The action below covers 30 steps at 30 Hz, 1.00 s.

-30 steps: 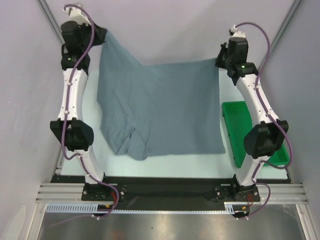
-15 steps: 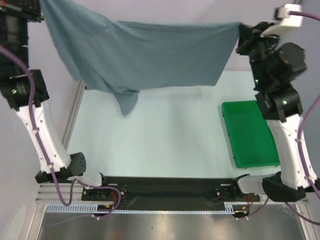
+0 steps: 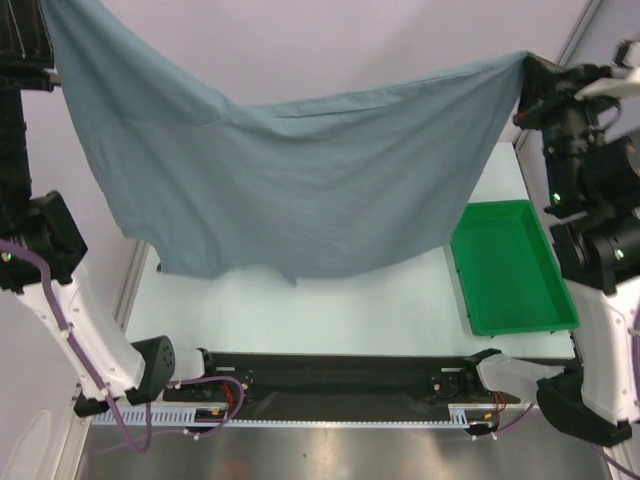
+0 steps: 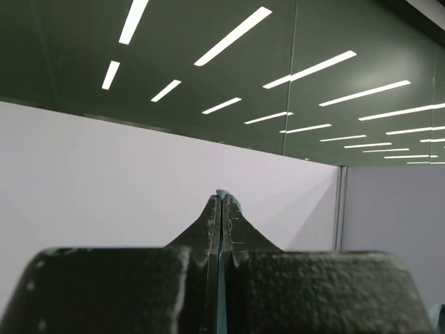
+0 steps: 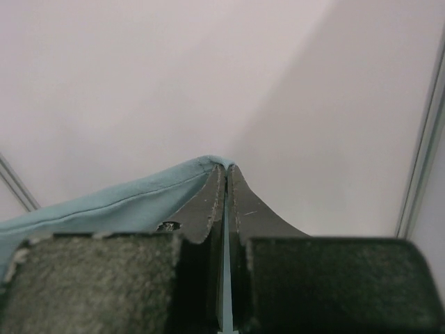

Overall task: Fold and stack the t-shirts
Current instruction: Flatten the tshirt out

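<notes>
Between both arms, sagging blue-grey t-shirt (image 3: pixel 290 190)

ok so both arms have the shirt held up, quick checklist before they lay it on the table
1. Left gripper pinching the t-shirt: ok, fingers are shut with a sliver of cloth between them.
2. Right gripper pinching it: ok, shut on a cloth edge.
3. Top edge taut: not ok, it sags between the grippers.
4. Hem clear of the table: cannot tell from above.
5. Green tray out of the landing area: cannot tell; the shirt's right edge meets the tray's far left corner in the top view.
</notes>
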{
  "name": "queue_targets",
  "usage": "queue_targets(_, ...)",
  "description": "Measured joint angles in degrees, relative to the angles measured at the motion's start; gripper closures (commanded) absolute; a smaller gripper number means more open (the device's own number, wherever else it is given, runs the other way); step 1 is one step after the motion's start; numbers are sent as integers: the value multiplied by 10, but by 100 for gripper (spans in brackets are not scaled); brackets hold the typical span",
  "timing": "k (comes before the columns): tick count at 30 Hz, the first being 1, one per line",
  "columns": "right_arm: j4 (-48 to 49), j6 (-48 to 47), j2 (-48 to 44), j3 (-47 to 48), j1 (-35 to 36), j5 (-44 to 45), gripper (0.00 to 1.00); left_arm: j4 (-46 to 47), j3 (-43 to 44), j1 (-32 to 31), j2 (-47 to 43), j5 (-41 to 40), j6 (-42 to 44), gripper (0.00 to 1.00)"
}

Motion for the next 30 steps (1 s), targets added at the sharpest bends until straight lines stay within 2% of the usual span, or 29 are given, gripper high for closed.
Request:
queue_targets(7,-24,21,-120,8,0,-27,100,-56,-38,0,-114,2,11,100)
queue_targets(14,-30,38,-162,79,-19,-55,100,-37,15,0,-172,3,8,100)
queue_targets(24,-48,63,-144,22,-31,-96,100,-25,6,0,-140,-3,0,100)
queue_targets(30,-5,74,-92,-26,-31,-103,100,-9,-40,0,-103,-2,2,100)
